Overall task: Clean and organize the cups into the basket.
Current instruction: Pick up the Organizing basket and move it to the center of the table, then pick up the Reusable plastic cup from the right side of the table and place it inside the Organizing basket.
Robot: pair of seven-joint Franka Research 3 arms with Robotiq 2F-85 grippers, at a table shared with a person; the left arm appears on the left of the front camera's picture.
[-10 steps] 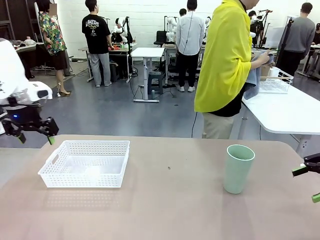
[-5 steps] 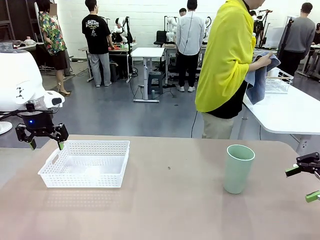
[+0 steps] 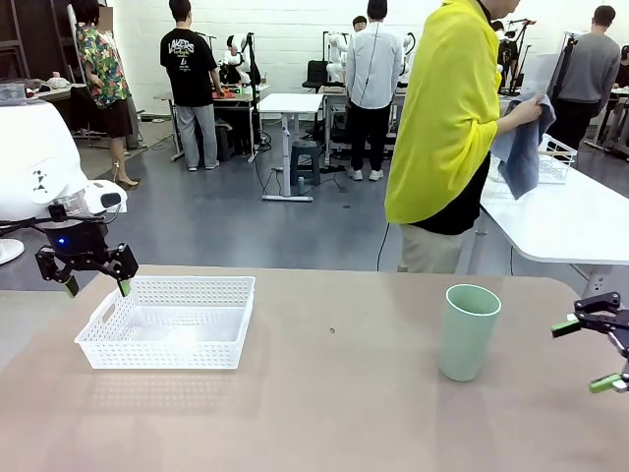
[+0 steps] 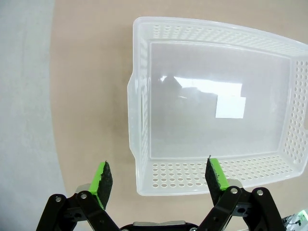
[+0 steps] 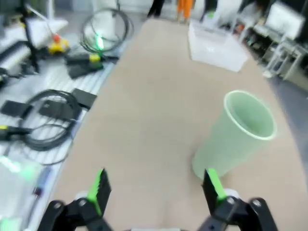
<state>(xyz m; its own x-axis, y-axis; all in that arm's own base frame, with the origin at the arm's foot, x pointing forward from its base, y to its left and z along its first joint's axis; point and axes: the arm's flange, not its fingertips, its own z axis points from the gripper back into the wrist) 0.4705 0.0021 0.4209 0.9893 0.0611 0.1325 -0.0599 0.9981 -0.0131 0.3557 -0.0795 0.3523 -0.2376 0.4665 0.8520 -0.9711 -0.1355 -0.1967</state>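
Left tool (image 3: 97, 285) wide, empty, hovers above left end of basket (image 3: 162, 351), likely to steady it. Basket empty. Mint cup (image 3: 469, 332) upright on counter (image 3: 324, 413), well apart from basket. Right tool (image 3: 584, 357) wide, empty, near cup, probably lining up side grasp.

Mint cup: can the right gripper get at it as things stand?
Probably yes. The right gripper is open and a little apart from the mint cup, which stands upright on the table with nothing between them. The basket lies far to the other side.
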